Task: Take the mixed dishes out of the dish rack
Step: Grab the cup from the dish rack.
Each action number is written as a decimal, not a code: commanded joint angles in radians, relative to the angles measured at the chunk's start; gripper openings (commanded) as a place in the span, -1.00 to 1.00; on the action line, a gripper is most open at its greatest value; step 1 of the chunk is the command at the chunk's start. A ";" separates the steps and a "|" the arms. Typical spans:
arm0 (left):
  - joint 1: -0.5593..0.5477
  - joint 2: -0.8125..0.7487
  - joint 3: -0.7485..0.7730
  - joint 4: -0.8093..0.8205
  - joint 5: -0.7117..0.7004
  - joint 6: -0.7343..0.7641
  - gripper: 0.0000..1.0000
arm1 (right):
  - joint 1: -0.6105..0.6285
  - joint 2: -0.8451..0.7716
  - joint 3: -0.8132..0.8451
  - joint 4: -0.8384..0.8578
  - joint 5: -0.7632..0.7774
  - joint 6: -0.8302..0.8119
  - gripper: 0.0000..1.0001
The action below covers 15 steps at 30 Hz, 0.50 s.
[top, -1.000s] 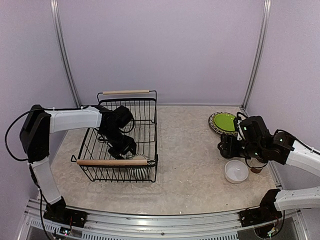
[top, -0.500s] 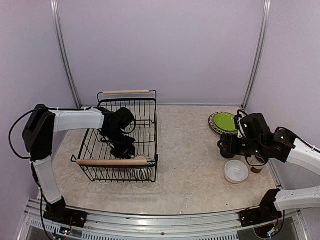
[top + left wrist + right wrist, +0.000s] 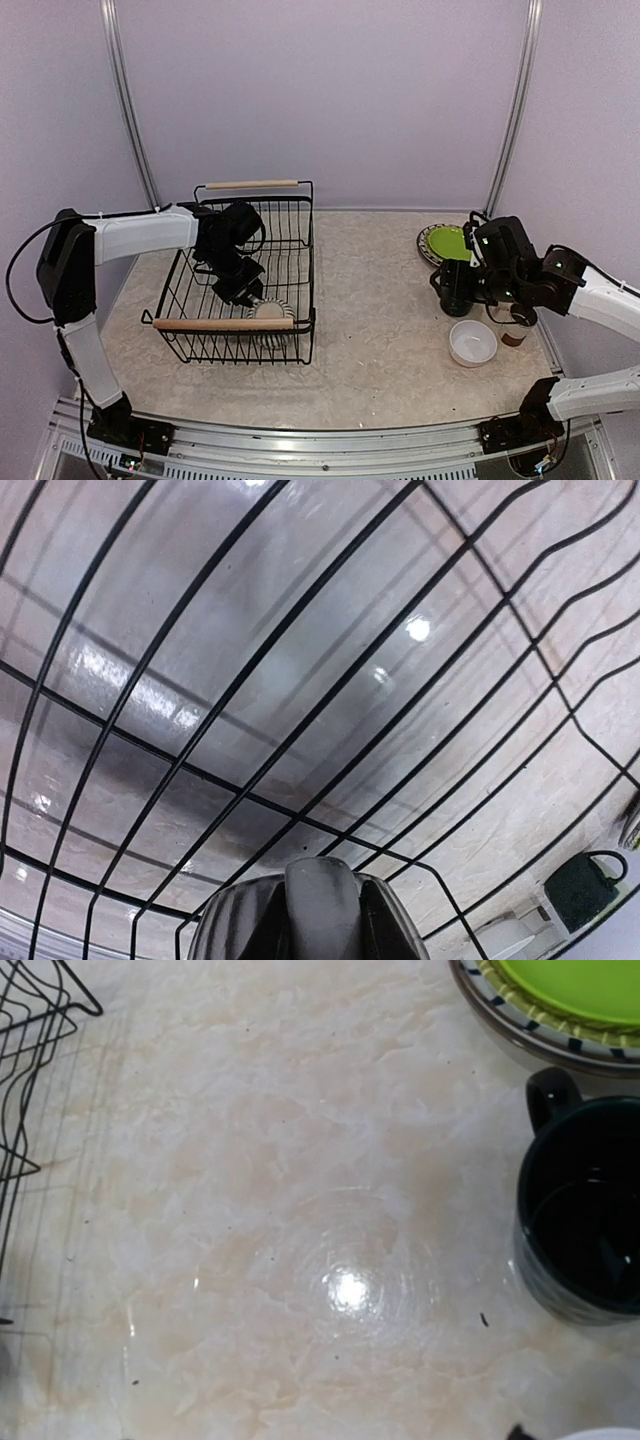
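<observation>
Left tool: clenched on the striped bowl inside the dish rack, lower left of frame.
Right tool: released, just beside the dark teal mug standing on the surface, right of frame.

Left gripper: low inside the dish rack.
Striped dish: just right of it.
Dark teal mug: upright, just left of the right gripper.
Lime-green plate: beyond it.
White bowl: nearer.
</observation>
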 commanded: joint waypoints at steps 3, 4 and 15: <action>0.055 -0.149 0.081 -0.005 -0.070 0.182 -1.00 | -0.010 0.104 0.077 0.073 -0.010 -0.016 0.55; 0.066 -0.166 0.079 0.020 -0.048 0.211 -1.00 | -0.009 0.123 0.091 0.082 -0.017 -0.022 0.56; 0.173 -0.304 -0.026 0.432 0.294 0.488 -1.00 | -0.009 0.299 0.226 0.199 -0.233 -0.132 0.87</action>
